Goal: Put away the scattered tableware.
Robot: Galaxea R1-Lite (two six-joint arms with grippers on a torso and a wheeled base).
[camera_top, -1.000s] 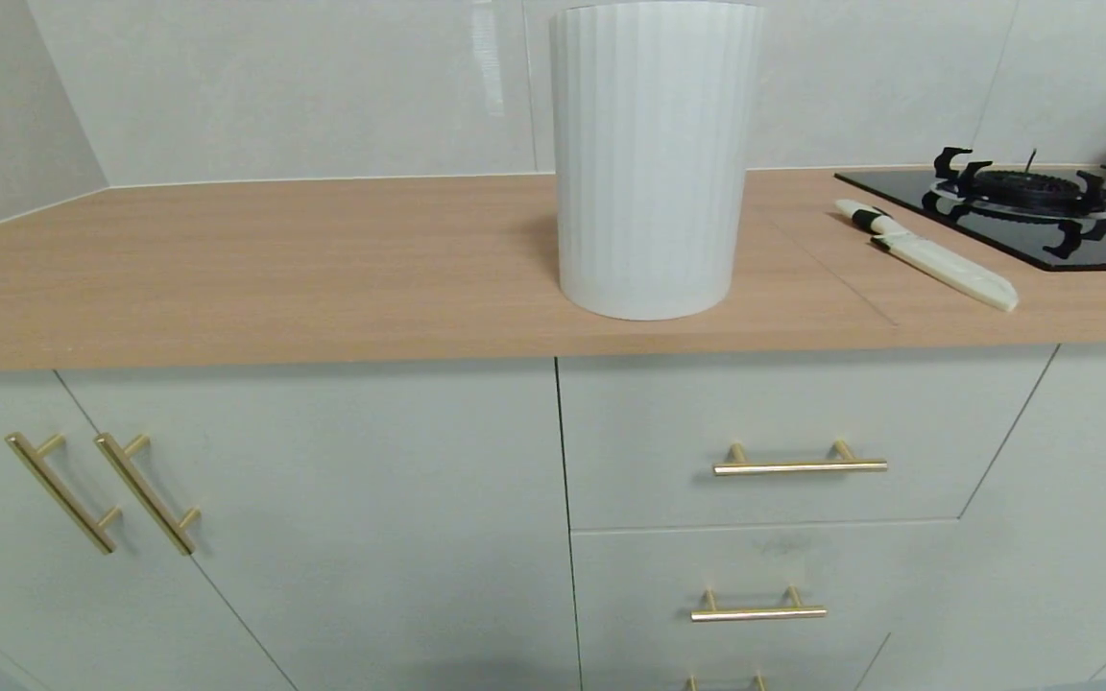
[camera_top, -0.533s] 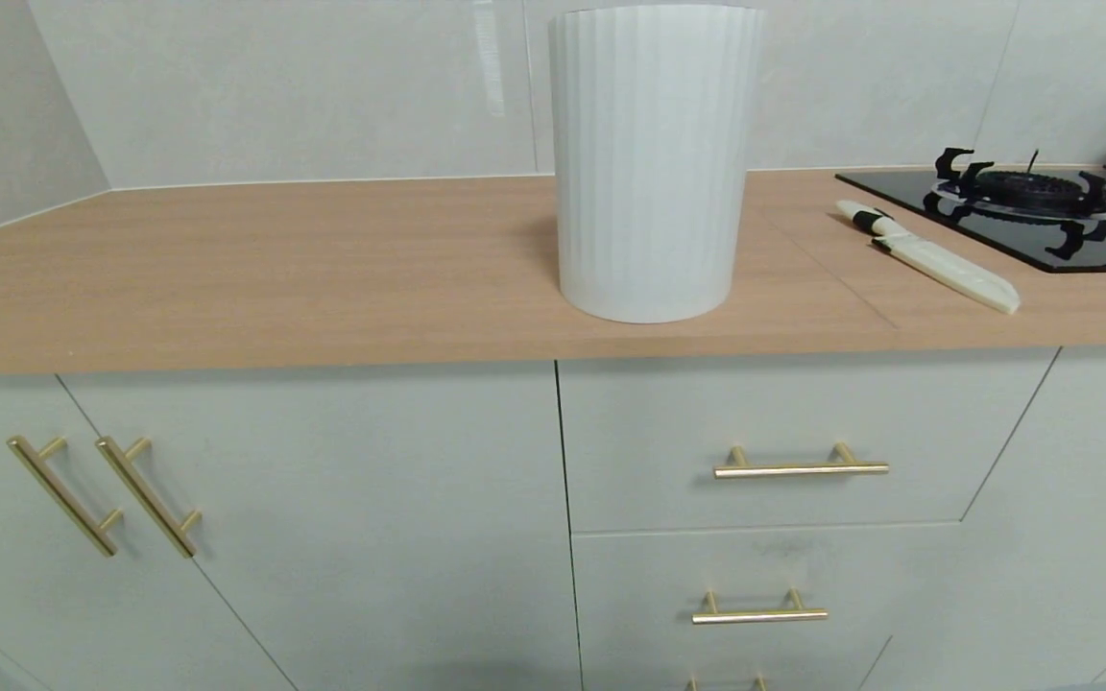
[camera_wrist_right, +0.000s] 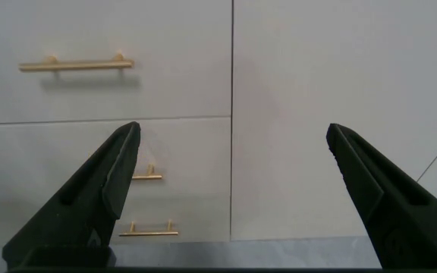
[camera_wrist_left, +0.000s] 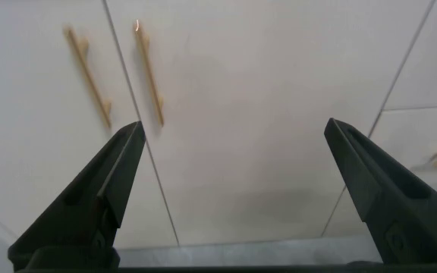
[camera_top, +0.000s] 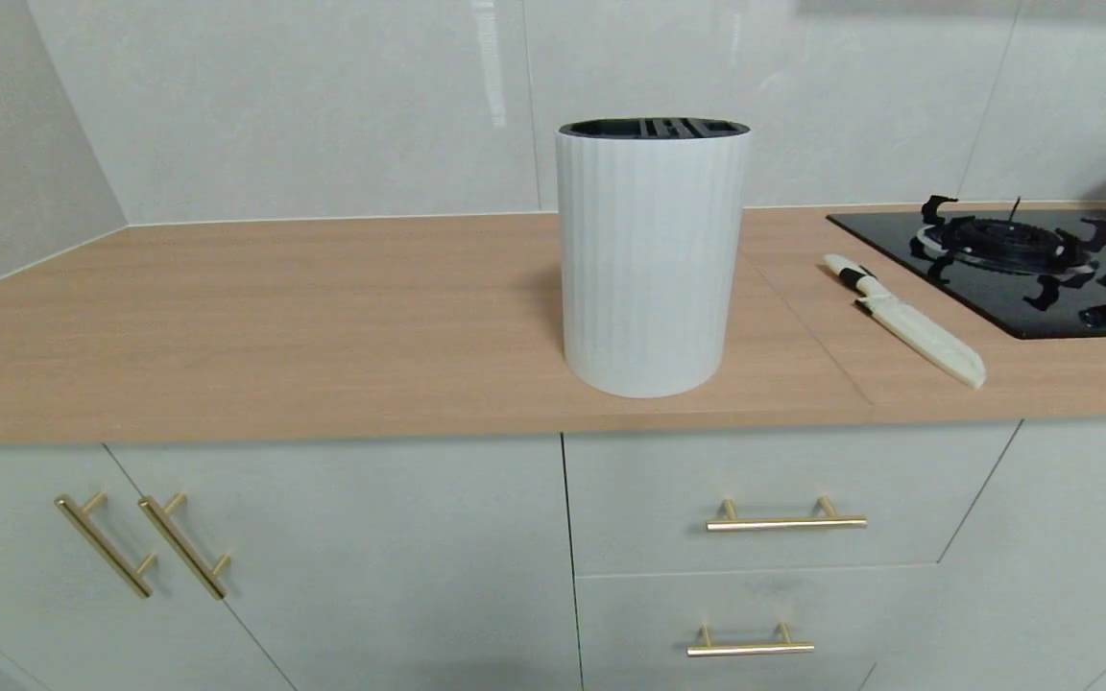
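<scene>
A tall white ribbed knife holder (camera_top: 650,259) with a black slotted top stands near the front of the wooden counter (camera_top: 275,307). To its right a cream knife (camera_top: 903,320) with a black band on its handle lies flat, blade toward the counter's front edge. My left gripper (camera_wrist_left: 234,133) is open down in front of the cabinet doors with nothing between its fingers. My right gripper (camera_wrist_right: 232,136) is open too, facing the drawer fronts.
A black gas hob (camera_top: 1023,259) sits at the right end of the counter. Below are cabinet doors with gold handles (camera_top: 142,545) and drawers with gold handles (camera_top: 785,521). Tiled wall runs behind and along the left.
The head camera has tilted or risen, so the whole scene sits lower and the holder's black top now shows. The holder and knife have not moved on the counter.
</scene>
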